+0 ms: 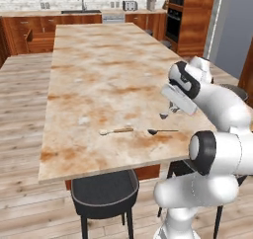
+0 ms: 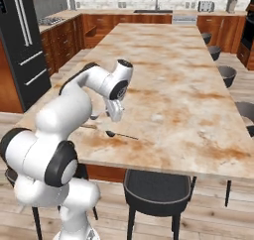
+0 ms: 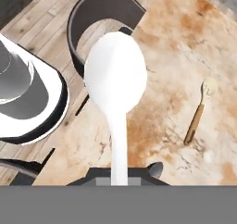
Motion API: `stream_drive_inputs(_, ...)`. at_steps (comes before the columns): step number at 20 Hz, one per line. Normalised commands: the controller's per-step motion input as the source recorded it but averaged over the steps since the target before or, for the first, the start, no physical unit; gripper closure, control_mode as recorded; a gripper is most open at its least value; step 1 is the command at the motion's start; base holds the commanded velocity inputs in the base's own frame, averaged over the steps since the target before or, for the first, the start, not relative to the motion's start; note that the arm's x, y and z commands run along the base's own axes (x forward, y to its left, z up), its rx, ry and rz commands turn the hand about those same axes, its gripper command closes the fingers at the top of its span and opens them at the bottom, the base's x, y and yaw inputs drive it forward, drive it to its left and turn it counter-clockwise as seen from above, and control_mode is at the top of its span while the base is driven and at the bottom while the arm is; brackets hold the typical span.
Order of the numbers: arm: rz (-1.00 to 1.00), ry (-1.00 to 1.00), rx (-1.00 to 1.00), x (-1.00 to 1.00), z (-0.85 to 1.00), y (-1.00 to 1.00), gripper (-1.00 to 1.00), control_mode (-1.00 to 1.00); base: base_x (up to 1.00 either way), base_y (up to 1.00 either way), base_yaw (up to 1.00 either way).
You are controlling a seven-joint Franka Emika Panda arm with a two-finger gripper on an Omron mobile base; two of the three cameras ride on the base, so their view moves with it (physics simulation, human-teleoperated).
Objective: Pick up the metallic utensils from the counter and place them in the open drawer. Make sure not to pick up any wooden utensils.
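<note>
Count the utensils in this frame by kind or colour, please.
Tan wooden spoon, on the counter: 1
Dark grey spoon, on the counter: 1
Pale spoon, held in the gripper: 1
Total: 3

Dark bucket-seat stool (image 1: pixel 105 192) tucked at island's near edge; steel sink faucet (image 1: pixel 82 3), toaster (image 1: pixel 130 5), black wall oven (image 1: pixel 174 13); black refrigerator (image 2: pixel 24 50).
</note>
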Motion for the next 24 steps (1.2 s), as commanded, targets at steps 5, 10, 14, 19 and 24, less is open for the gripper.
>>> stream_drive_inputs(5, 0.00, 0.00, 0.00, 0.00, 0.00, 0.00, 1.00, 1.00, -0.62, 0.69, -0.57)
stream_drive_inputs(10, 0.00, 0.00, 0.00, 0.00, 0.00, 0.00, 1.00, 1.00, -0.64, 0.82, -0.58)
stream_drive_inputs(14, 0.00, 0.00, 0.00, 0.00, 0.00, 0.00, 1.00, 1.00, -0.52, 0.97, -0.40)
stream_drive_inputs(19, 0.00, 0.00, 0.00, 0.00, 0.00, 0.00, 1.00, 1.00, -0.37, 1.00, -0.10)
stream_drive_inputs(24, 0.00, 0.00, 0.00, 0.00, 0.00, 0.00, 1.00, 1.00, -0.19, 1.00, 0.00)
